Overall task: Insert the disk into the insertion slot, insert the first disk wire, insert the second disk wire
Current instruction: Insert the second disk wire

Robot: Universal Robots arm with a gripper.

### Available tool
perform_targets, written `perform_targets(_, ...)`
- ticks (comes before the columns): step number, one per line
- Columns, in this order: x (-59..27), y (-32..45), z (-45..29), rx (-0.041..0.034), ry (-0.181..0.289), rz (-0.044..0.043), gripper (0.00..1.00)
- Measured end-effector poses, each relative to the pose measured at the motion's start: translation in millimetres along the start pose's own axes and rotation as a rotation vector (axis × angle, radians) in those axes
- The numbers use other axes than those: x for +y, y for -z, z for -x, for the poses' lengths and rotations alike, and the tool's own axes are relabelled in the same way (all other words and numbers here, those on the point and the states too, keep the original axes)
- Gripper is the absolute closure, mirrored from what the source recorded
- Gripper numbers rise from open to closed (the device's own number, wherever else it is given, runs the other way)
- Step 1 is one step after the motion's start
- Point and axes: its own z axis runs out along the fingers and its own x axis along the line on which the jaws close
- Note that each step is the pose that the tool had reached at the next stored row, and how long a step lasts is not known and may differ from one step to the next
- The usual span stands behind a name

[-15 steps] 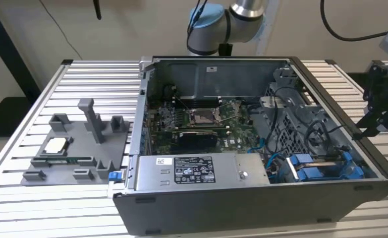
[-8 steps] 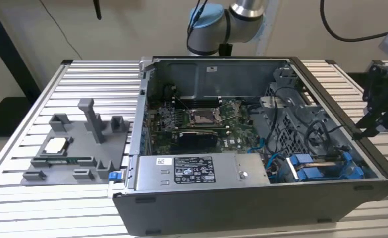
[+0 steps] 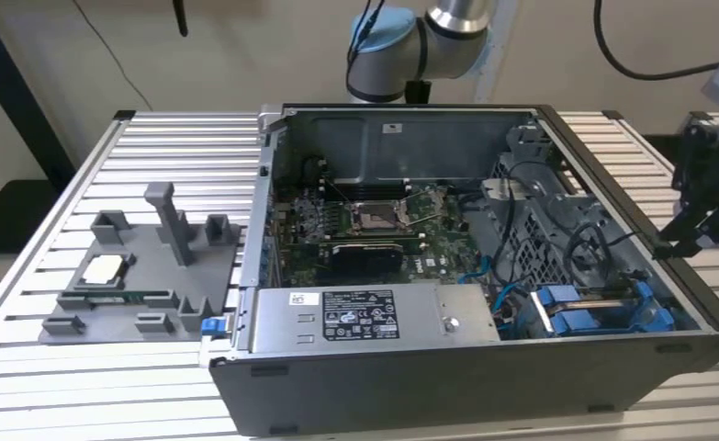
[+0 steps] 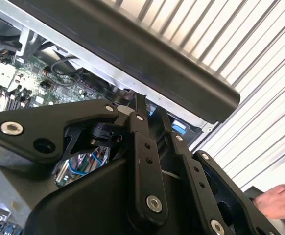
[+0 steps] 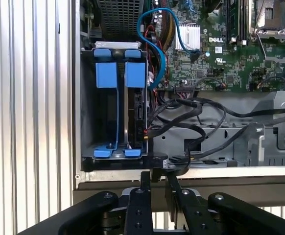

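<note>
Case [image 3: 457,395]: lies on the tabletop [image 3: 175,138] with its open side up, so you reach in from above.
Slot [image 5: 86,117]: near corner of the case, on the exterior view's right.
Disk [image 5: 134,112]: stands on edge inside the slot in its blue carrier [image 5: 135,73], seemingly seated.
Wires [image 5: 181,110]: black, loose just beside the disk, probably unplugged.
End effector [image 5: 157,178]: at the case rim beside the slot; it is partly open.

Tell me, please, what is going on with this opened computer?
A robot arm is working on an open computer case on a slatted table. Its gripper hangs just outside the case wall, beside the insertion slot, holding nothing. The disk in its blue carrier appears already seated in the slot; whether the cables beside it are plugged in I cannot tell.
</note>
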Motion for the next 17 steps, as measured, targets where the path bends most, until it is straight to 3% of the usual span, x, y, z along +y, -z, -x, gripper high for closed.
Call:
perform_targets(11,6.1,-3.5,-1.5,-0.0016,-0.032,-0.0025,0.73)
perform_targets(12,6.3,-5.8,-1.7,-0.0032,-0.065,-0.0052,0.82)
perform_targets(13,6.7,-6.1,-1.8,-0.005,-0.08,-0.0064,0.84)
perform_targets(17,14.3,-1.2,-1.4,-0.0058,-0.083,-0.007,0.84)
